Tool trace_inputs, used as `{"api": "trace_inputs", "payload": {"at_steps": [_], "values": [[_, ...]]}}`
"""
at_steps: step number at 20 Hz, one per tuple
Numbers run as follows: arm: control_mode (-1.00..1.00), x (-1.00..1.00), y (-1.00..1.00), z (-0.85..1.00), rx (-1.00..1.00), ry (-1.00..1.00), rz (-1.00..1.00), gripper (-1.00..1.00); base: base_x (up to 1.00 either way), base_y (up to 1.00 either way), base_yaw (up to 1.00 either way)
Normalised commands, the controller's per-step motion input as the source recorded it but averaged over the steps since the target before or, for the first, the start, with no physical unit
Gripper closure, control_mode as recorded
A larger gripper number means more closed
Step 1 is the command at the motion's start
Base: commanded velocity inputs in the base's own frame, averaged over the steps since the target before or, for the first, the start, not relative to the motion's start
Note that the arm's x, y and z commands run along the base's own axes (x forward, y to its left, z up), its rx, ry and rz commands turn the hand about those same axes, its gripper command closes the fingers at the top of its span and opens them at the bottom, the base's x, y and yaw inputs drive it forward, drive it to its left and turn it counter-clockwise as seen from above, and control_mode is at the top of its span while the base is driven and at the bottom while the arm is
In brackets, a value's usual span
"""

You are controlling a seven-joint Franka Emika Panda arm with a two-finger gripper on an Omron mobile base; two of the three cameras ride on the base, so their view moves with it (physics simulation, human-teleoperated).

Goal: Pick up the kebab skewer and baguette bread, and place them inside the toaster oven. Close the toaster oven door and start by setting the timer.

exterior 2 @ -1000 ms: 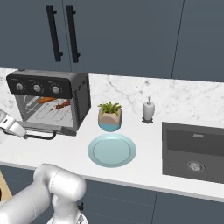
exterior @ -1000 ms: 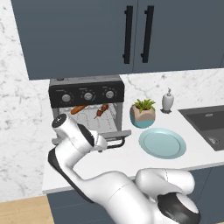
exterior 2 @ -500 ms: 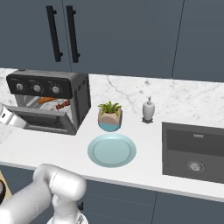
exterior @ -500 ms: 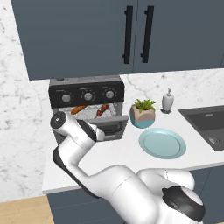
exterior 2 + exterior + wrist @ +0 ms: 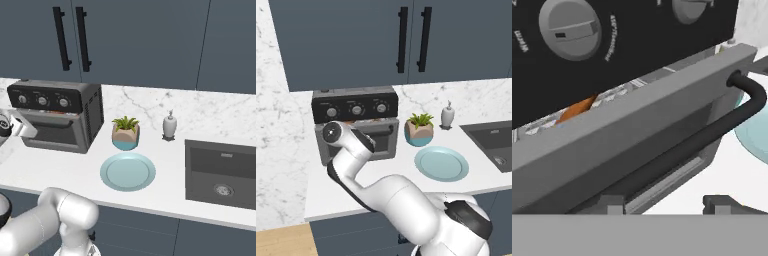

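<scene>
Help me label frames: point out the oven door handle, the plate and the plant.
Door handle (image 5: pixel 712 132), hand view: middle of the black bar.
Plate (image 5: pixel 127 171), right base view: centre.
Plant (image 5: pixel 419 130), left base view: pot front.

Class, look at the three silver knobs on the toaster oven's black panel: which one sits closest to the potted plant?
The right-hand knob, at the panel end nearest the potted plant.
</scene>
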Motion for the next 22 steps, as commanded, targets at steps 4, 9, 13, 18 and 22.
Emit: {"api": "trace_inputs", "payload": {"at_steps": [4,9,13,18,22], "values": [[-1.0,0.26,-0.04,0.0,0.07,-0.15,0.0,-1.0,0.0,0.0,0.0],[-1.0,0.32,-0.1,-0.01,0.06,-0.13,0.0,-1.0,0.0,0.0,0.0],[-1.0,0.08,-0.07,-0.04,0.07,-0.12,0.0,-1.0,0.0,0.0,0.0],[-1.0,-0.1,-0.04,0.0,0.08,-0.13,0.0,-1.0,0.0,0.0,0.0],[-1.0,-0.46,0.0,0.22,0.09,-0.14,0.0,-1.0,0.0,0.0,0.0]]}}
